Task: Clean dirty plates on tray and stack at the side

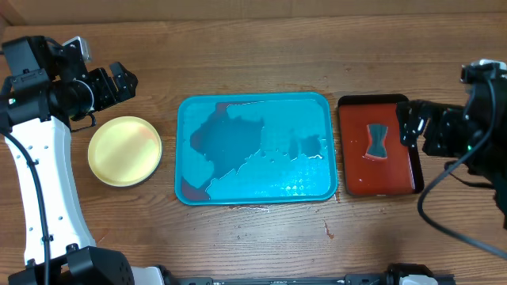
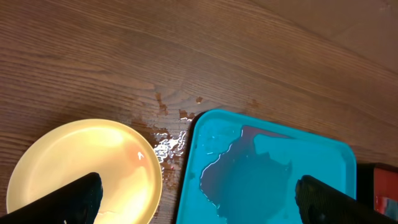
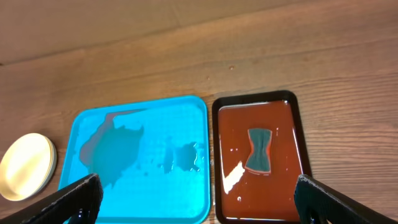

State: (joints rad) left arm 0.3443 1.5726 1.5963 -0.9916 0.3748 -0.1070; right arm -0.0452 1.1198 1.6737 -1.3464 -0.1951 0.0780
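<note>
A pale yellow plate [image 1: 124,150] lies on the wooden table just left of the teal tray [image 1: 317,170]; its layered rim suggests a stack. No sauce shows on it. The tray holds only puddles of water. My left gripper [image 1: 120,81] hovers open behind the plate, holding nothing. In the left wrist view the plate [image 2: 81,165] and the tray's corner [image 2: 323,162] lie below the open left gripper [image 2: 199,208]. My right gripper [image 1: 409,127] hangs open and empty over the right edge of the red tray. The right wrist view takes in the teal tray [image 3: 180,186] and the plate [image 3: 28,165].
A dark red, black-rimmed tray [image 1: 356,170] stands right of the teal tray with a grey-green sponge [image 1: 377,141] lying in it, also seen as the sponge [image 3: 259,150] from the right wrist. Water drops [image 2: 166,146] wet the wood between plate and tray.
</note>
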